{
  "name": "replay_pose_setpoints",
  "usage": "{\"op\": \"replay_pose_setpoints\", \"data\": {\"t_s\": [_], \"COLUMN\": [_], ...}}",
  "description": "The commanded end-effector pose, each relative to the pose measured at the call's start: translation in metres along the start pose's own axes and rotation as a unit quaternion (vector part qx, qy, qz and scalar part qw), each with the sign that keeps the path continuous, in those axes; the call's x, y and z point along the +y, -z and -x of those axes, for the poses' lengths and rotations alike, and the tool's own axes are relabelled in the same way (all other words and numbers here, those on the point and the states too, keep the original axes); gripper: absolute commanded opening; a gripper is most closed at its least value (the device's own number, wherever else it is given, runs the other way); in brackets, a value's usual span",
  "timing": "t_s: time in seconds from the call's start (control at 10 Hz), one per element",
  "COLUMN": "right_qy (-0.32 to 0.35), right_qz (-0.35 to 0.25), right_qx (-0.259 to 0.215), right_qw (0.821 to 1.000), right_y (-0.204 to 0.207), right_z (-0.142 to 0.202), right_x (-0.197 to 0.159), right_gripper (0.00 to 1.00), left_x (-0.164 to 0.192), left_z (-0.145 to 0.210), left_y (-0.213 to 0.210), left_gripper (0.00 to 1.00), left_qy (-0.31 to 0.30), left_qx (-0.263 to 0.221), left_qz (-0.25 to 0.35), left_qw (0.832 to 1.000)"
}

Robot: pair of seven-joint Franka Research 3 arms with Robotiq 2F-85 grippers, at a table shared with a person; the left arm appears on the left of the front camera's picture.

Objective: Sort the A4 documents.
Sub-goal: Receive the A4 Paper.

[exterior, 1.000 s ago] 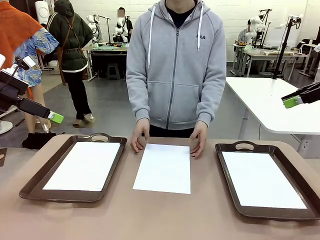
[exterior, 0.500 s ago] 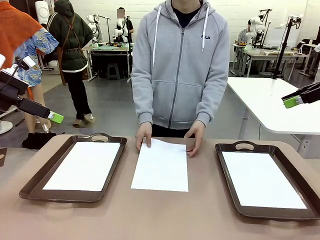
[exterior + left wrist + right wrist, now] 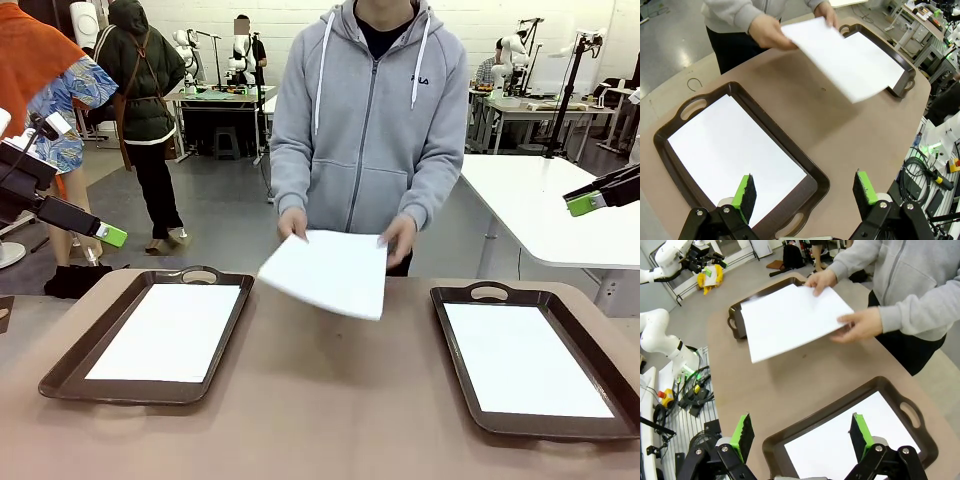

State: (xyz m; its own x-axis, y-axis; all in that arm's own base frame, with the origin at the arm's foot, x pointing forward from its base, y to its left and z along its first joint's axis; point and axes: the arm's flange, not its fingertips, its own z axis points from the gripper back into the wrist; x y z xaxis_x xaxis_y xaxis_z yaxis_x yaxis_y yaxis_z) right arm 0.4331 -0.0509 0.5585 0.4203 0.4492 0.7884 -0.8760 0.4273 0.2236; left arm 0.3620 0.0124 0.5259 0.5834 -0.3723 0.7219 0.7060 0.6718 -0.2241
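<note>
A person in a grey hoodie holds a white A4 sheet (image 3: pixel 328 272) in both hands above the middle of the table, tilted; it is also in the wrist views (image 3: pixel 840 56) (image 3: pixel 790 317). Another A4 sheet (image 3: pixel 170 330) lies in the left dark brown tray (image 3: pixel 60 372), and a third sheet (image 3: pixel 522 358) lies in the right tray (image 3: pixel 452 375). My left gripper (image 3: pixel 807 192) hangs open high over the left tray's near end, empty. My right gripper (image 3: pixel 802 435) is open above the right tray, empty. In the front view their green pads (image 3: pixel 112 236) (image 3: pixel 585 204) sit at the far left and far right.
The tan table (image 3: pixel 320 430) has bare surface between the two trays. A white table (image 3: pixel 540 205) stands behind at the right. Other people and workbenches are in the background at the left.
The person has lifted the middle sheet off the table and now holds it in the air, tilted. Both arms have stayed still.
</note>
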Motion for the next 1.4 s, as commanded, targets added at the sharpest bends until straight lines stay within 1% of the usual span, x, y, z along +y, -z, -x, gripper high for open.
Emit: {"op": "replay_pose_setpoints", "data": {"t_s": [0.0,1.3], "right_qy": [0.000,0.000], "right_qz": [-0.001,-0.001], "right_qx": [0.000,0.000], "right_qw": [1.000,1.000], "right_y": [0.0004,0.0004], "right_z": [0.0003,0.0003], "right_x": [0.0000,0.0000], "right_gripper": [1.00,1.00], "left_x": [0.0003,0.0003], "left_z": [0.0000,0.0000], "left_y": [0.0005,0.0005], "left_gripper": [1.00,1.00], "left_qy": [0.000,0.000], "left_qx": [-0.003,-0.003], "left_qz": [0.003,0.003], "left_qw": [1.000,1.000]}}
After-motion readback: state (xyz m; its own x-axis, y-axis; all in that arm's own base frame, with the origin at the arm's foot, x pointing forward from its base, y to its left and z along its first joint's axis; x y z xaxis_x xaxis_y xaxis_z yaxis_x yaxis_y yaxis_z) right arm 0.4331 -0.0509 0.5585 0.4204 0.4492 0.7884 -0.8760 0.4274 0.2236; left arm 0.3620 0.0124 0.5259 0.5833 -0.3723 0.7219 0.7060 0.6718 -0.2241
